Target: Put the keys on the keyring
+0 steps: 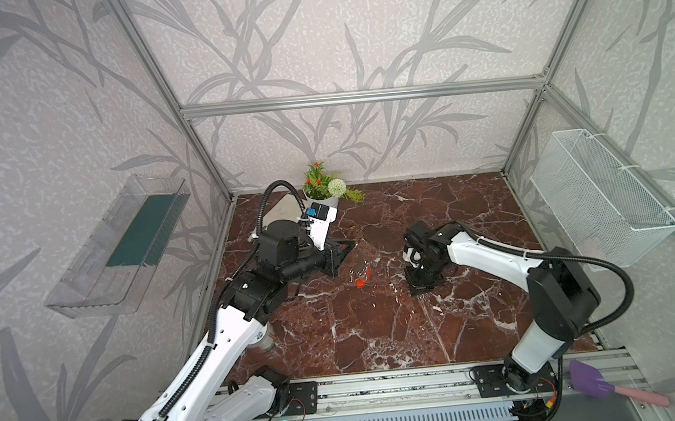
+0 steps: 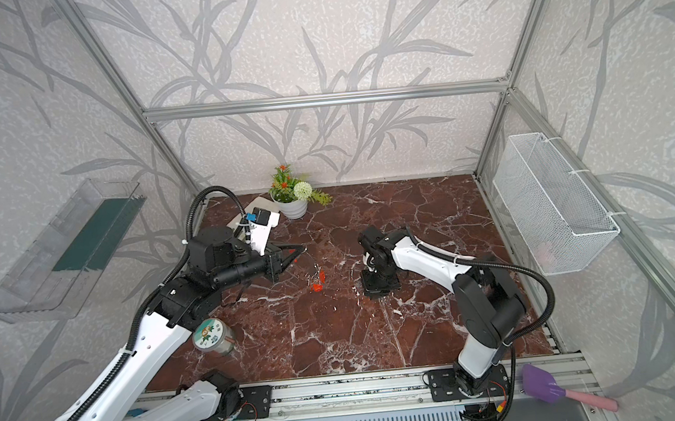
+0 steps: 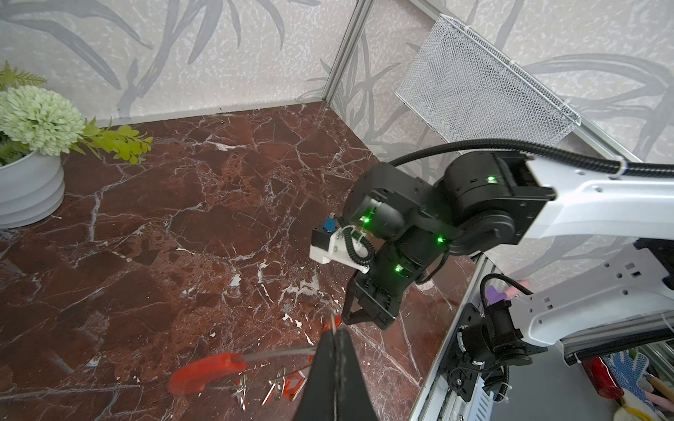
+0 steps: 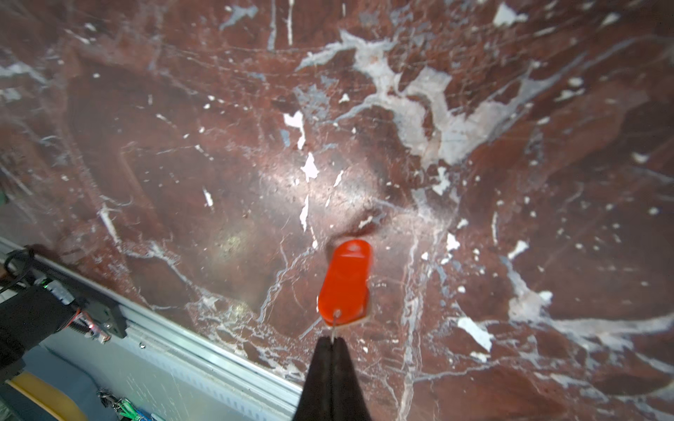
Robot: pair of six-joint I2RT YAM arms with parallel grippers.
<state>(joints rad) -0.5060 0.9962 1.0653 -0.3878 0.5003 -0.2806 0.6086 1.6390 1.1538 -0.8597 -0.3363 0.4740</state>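
My left gripper is shut on the thin grey wire of the keyring and holds it above the marble table. The keyring's red sleeve curves off to one side. Keys with red-orange tags hang on the hoop by small split rings. In both top views the left gripper points towards the middle, with the keyring's red parts just below it. My right gripper is shut on the small wire loop of one key's red-orange tag, which dangles over the table. In a top view the right gripper points straight down.
A potted plant stands at the back, with a white board beside it. A round tin sits under the left arm. A wire basket hangs on the right wall and a clear shelf on the left. A purple spatula lies at the front right.
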